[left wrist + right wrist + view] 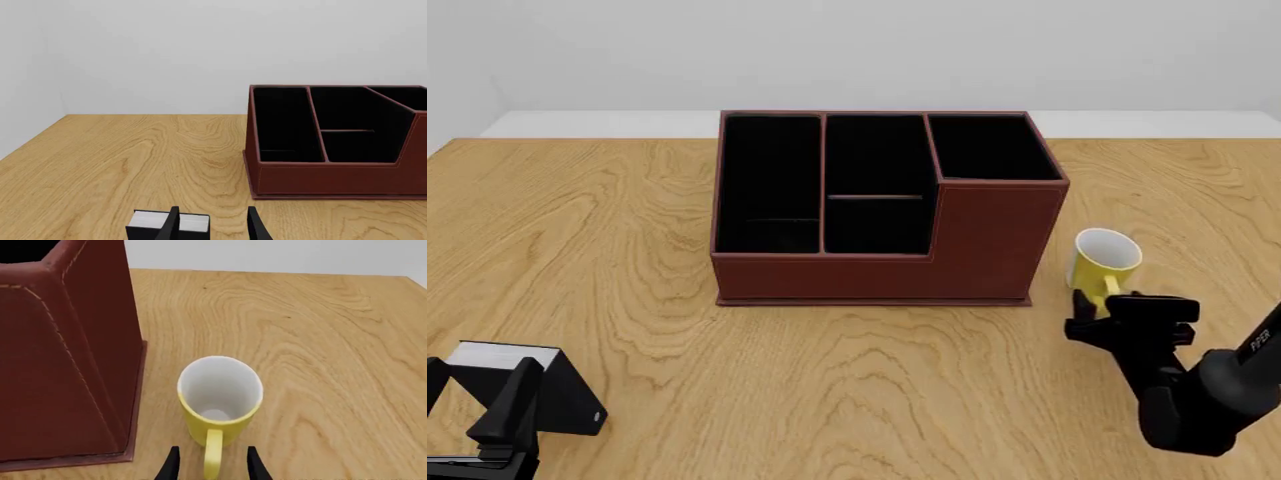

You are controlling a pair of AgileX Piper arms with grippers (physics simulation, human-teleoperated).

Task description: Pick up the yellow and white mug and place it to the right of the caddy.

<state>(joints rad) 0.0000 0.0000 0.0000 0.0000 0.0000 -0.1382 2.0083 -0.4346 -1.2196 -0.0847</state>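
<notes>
Yellow and white mug upright at centre right of the front view, just right of caddy. Right gripper open, handle between fingers, gripping nothing. Left gripper open, far off.

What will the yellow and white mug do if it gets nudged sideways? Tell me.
The yellow and white mug stands upright on the wooden table, so it would probably slide rather than roll. It looks rigid and glossy, so likely slippery. The right gripper straddles its handle, so a nudge there might spin it.
</notes>
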